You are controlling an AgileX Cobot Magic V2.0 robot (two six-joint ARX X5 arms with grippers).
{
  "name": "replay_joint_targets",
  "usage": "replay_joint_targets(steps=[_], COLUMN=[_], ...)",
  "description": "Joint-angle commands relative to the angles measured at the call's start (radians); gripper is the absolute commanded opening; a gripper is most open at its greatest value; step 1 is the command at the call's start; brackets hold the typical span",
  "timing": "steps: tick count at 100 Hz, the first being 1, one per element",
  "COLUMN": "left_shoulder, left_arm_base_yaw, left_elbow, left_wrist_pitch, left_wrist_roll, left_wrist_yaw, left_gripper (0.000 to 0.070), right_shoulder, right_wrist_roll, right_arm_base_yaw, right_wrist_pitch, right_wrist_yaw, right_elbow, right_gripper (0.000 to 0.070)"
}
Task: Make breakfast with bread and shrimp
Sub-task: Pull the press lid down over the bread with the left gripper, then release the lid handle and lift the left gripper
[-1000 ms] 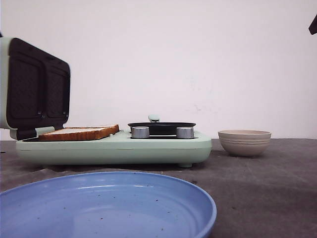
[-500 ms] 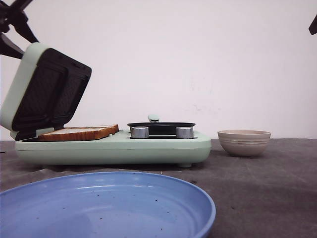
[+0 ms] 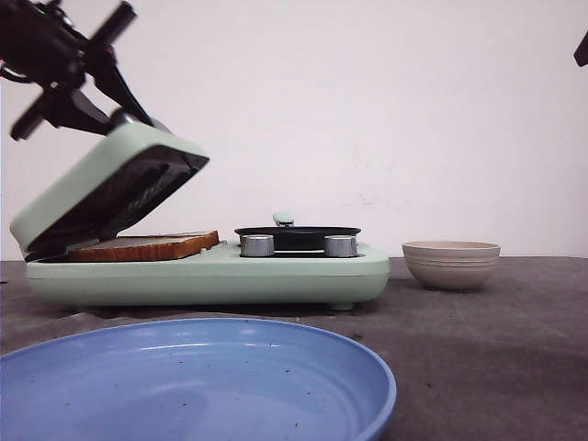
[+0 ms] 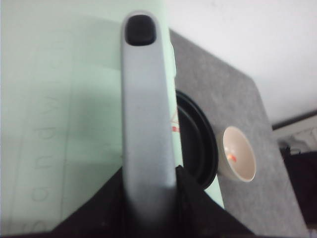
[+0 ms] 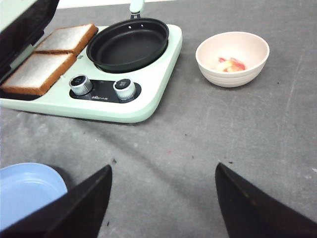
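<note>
Now: left gripper [image 3: 115, 103] clamped on lid handle [image 4: 146, 114] | right gripper [image 5: 163, 208] apart | bread [image 5: 52, 64] under lid [image 3: 101, 188]

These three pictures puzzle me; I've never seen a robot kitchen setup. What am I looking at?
A two-armed robot is making breakfast. The front view looks forward over the table: the left gripper is on the green sandwich maker's lid, which stands half-closed over the bread. A blue plate lies nearest. The left wrist view looks down that lid's grey handle, which sits between the gripper's fingers. The right wrist view shows the open, empty right gripper above the table, two bread slices, a black pan, and the shrimp in a beige bowl.
</note>
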Motion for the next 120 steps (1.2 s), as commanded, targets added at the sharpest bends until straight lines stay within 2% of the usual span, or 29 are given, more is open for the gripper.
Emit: replay_joint_targets(steps=[1,47,87,92,106,111,120], left_shoulder=[0.048,0.122,0.159,0.159,0.159,0.159,0.158], left_arm_base_yaw=[0.003,-0.136,-0.172,-0.172,-0.172,-0.172,-0.172], left_elbow=[-0.019,-0.019,-0.019,-0.018,-0.018,-0.018,-0.018], left_wrist_pitch=[-0.076,-0.077,-0.068,-0.068,-0.068,-0.068,-0.068], left_wrist_roll=[0.074,0.138,0.15,0.15,0.15,0.15,0.149], left_wrist_yaw=[-0.08,-0.188,-0.201,-0.201,-0.201,-0.201,-0.193], left_gripper=[0.0004,0.0004,0.0007,0.0054,0.0281,0.0326,0.0367], right_shoulder=[0.005,0.005,0.005,0.005,0.004,0.004,0.004], right_wrist_roll=[0.007,0.007,0.007,0.007,0.007,0.007,0.007], right_arm_base_yaw=[0.006,0.006,0.006,0.006,0.006,0.006,0.006], right_wrist_pitch=[0.004,0.005,-0.005,-0.009,-0.017,-0.018,-0.018], right_wrist_yaw=[0.001,0.001,0.0,0.0,0.001,0.001,0.001], right_elbow=[0.003,0.003,0.003,0.003,0.003,0.003,0.003], right_gripper=[0.0403,0.0403,0.0403,0.0403,0.0403,0.0403,0.0403])
